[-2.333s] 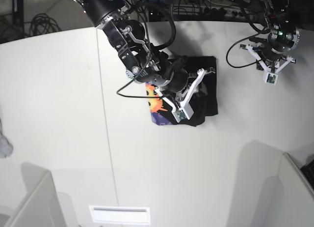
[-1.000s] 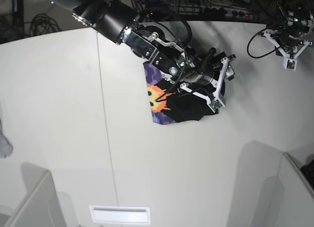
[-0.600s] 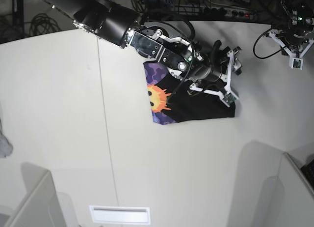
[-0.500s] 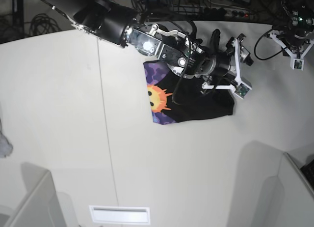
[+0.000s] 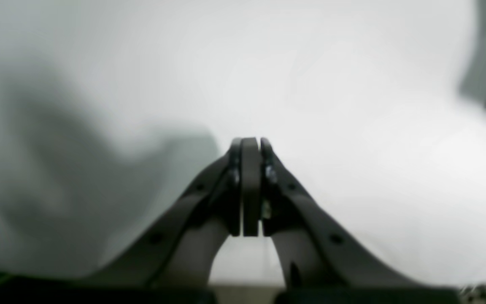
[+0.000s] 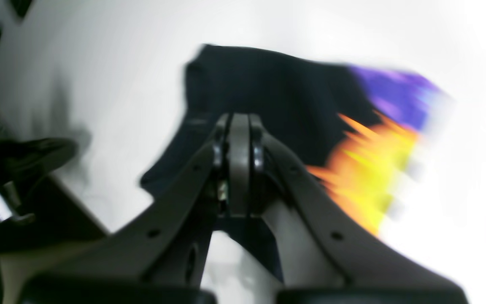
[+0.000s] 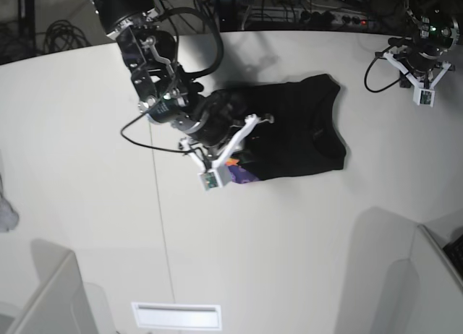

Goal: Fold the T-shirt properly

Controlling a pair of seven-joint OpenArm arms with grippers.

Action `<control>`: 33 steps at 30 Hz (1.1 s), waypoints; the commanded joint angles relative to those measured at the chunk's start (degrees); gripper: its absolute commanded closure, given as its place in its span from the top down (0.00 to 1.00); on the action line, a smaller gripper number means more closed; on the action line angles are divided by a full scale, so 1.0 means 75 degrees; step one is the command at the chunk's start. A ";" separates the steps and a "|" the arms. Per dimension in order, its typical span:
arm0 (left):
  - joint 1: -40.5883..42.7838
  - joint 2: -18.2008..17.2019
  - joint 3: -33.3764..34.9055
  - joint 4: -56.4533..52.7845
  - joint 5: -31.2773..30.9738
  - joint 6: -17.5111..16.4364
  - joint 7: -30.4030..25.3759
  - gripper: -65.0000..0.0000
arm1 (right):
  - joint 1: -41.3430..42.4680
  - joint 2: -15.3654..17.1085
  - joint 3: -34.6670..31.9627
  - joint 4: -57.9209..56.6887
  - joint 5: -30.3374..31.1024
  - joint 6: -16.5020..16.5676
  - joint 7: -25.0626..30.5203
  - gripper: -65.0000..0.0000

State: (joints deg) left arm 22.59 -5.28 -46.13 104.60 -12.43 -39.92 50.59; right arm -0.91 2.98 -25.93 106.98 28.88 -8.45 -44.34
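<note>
The black T-shirt (image 7: 296, 131) lies spread on the white table (image 7: 87, 168), collar toward the right. A bit of its purple and orange print (image 7: 242, 176) shows at its lower left edge. In the right wrist view the T-shirt (image 6: 268, 84) is blurred, with the print to the right of the fingers. My right gripper (image 7: 233, 152) hovers over the shirt's left part, and its jaws (image 6: 239, 126) are shut with nothing between them. My left gripper (image 7: 418, 77) hangs at the table's far right corner, away from the shirt. Its jaws (image 5: 250, 143) are shut and empty over bare table.
A small grey-white cloth scrap (image 7: 6, 215) lies at the left edge. Cables and a power strip (image 7: 325, 16) run behind the table. White partitions stand at the front left (image 7: 51, 290) and front right (image 7: 405, 276). A white slotted plate (image 7: 176, 316) sits at the front.
My right arm swung from the shirt's right side back over its left part and its jaws closed. The shirt's right half now lies spread flat. The left arm barely moved.
</note>
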 commanded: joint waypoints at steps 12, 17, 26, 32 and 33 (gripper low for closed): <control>-0.0744 0.0065 0.0014 -0.0062 -0.4104 -0.0010 0.1442 0.98 | -0.1092 0.0874 0.0967 0.0253 0.0058 0.0066 0.1147 0.00; -0.1353 0.0253 0.0096 -0.0847 -0.4948 -0.0010 0.1794 0.97 | -0.1174 0.0979 0.0920 0.0253 0.0058 0.0066 0.1135 0.00; -0.1881 0.0253 0.1503 -0.2031 -0.4925 -0.0010 0.1818 0.97 | -0.1280 0.1167 0.0967 0.0253 0.0058 0.0066 0.1147 0.00; -0.2057 0.0264 0.1890 -0.2535 -0.4913 0.0417 0.1806 0.97 | -0.1280 0.1214 0.0967 0.0253 0.0058 0.0066 0.1147 0.00; -0.2115 0.0264 0.1995 -0.2594 -0.4913 0.0464 0.1794 0.97 | -0.1280 0.1214 0.0967 0.0253 0.0058 0.0066 0.1147 0.00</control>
State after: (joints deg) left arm 7.14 -2.92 -31.38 84.71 -49.58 -36.45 63.68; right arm -11.14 12.10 -18.85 107.66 29.28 -8.32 -37.06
